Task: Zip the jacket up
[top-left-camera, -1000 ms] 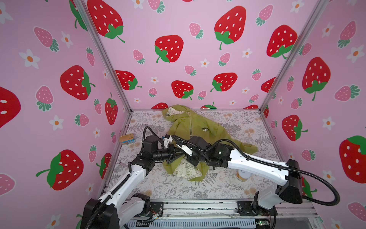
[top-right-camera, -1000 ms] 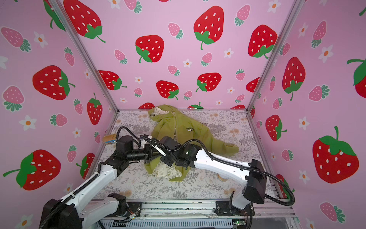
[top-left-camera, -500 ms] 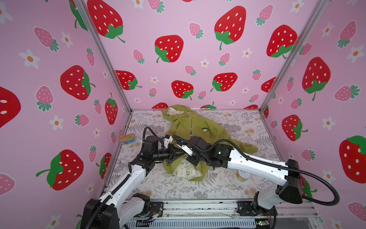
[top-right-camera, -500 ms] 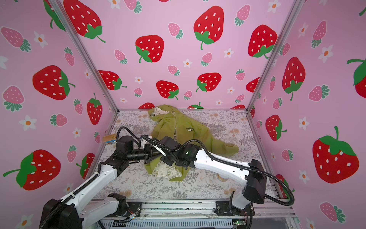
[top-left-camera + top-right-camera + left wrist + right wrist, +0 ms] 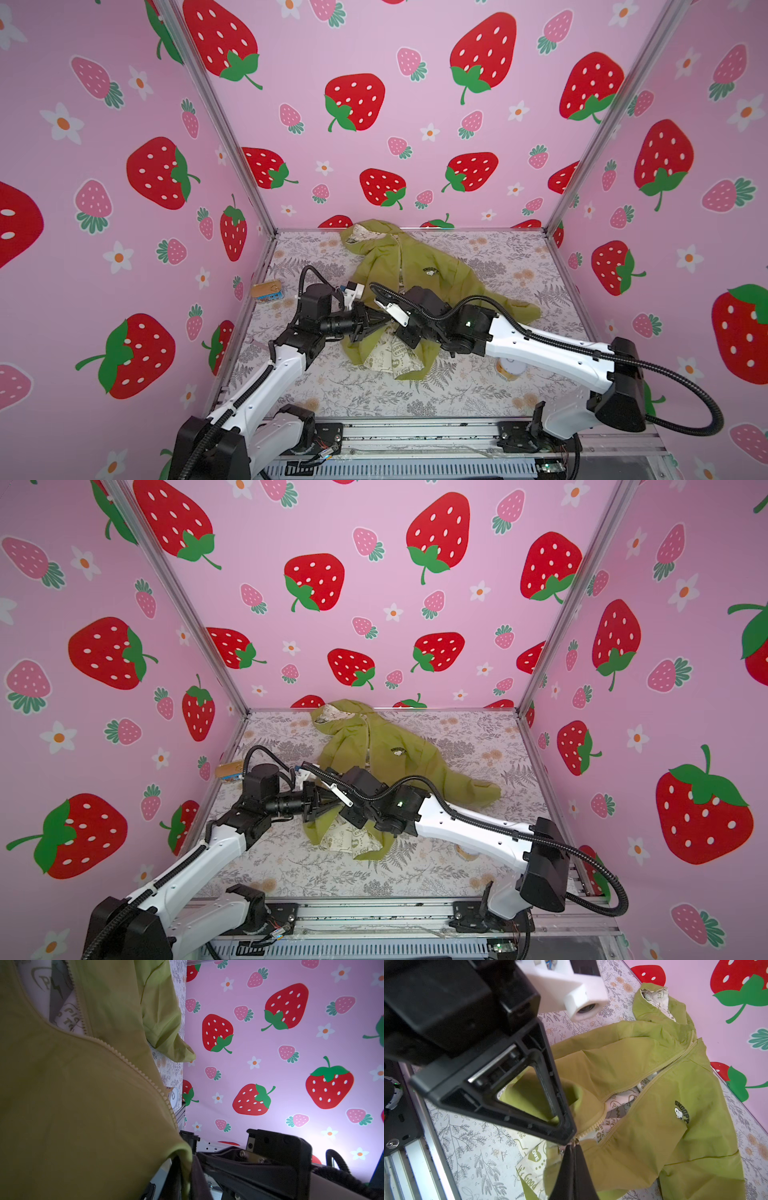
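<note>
The olive-green jacket (image 5: 415, 266) lies on the table with its hood toward the back wall, its front open and the pale printed lining (image 5: 616, 1113) showing. Both grippers meet tip to tip at its lower front. My left gripper (image 5: 382, 319) is shut on a fold of green fabric by one zipper edge (image 5: 145, 1078); in the left wrist view the cloth runs between its fingers (image 5: 175, 1172). My right gripper (image 5: 572, 1147) is shut, pinching the bottom end of the zipper, where a small metal piece shows at its tips. A dog patch (image 5: 680, 1112) sits on the chest.
A small orange tin (image 5: 266, 289) lies by the left wall. A roll of tape (image 5: 509, 369) sits under the right arm. Pink strawberry walls close in the left, back and right sides, and a metal rail (image 5: 415, 432) runs along the front.
Both arms stay almost where they were, tips together at the jacket's lower front. The jacket has not visibly shifted.
</note>
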Robot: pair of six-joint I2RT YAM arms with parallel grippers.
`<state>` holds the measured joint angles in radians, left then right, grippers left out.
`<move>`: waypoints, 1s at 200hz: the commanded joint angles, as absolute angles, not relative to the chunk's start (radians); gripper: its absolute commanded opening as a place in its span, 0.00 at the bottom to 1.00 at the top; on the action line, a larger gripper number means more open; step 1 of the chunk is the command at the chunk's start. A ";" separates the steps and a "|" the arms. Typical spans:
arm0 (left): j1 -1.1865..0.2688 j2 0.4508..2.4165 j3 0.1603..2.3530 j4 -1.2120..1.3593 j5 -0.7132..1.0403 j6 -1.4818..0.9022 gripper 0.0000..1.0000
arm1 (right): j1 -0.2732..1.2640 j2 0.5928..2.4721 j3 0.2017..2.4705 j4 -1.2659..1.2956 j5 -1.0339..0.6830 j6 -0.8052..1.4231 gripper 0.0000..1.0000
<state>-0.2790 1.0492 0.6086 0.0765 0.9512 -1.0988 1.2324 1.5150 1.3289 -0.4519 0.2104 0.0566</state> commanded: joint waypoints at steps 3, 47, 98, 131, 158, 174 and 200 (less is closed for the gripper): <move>-0.275 1.027 0.617 0.122 0.980 -1.121 0.27 | 1.228 1.493 1.294 -0.407 0.158 0.075 0.00; -0.274 1.001 0.607 0.046 0.969 -1.088 0.41 | 1.203 1.485 1.257 -0.363 0.115 0.101 0.00; -0.268 0.929 0.574 -0.051 0.955 -1.038 0.47 | 1.164 1.472 1.220 -0.310 0.046 0.130 0.00; -0.263 0.874 0.581 -0.121 0.941 -1.002 0.50 | 1.142 1.454 1.204 -0.292 0.024 0.142 0.00; -0.263 0.839 0.595 -0.187 0.940 -0.967 0.51 | 1.123 1.430 1.189 -0.276 -0.002 0.152 0.00; -0.265 0.817 0.590 -0.210 0.935 -0.972 0.52 | 1.115 1.419 1.182 -0.270 -0.018 0.155 0.00; -0.296 0.786 0.559 -0.167 0.889 -1.026 0.54 | 1.110 1.407 1.170 -0.256 -0.038 0.162 0.00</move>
<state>-0.2722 0.8165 0.5762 -0.1780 0.9230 -0.9985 1.1164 1.4322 1.1881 -0.2852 0.0006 0.1528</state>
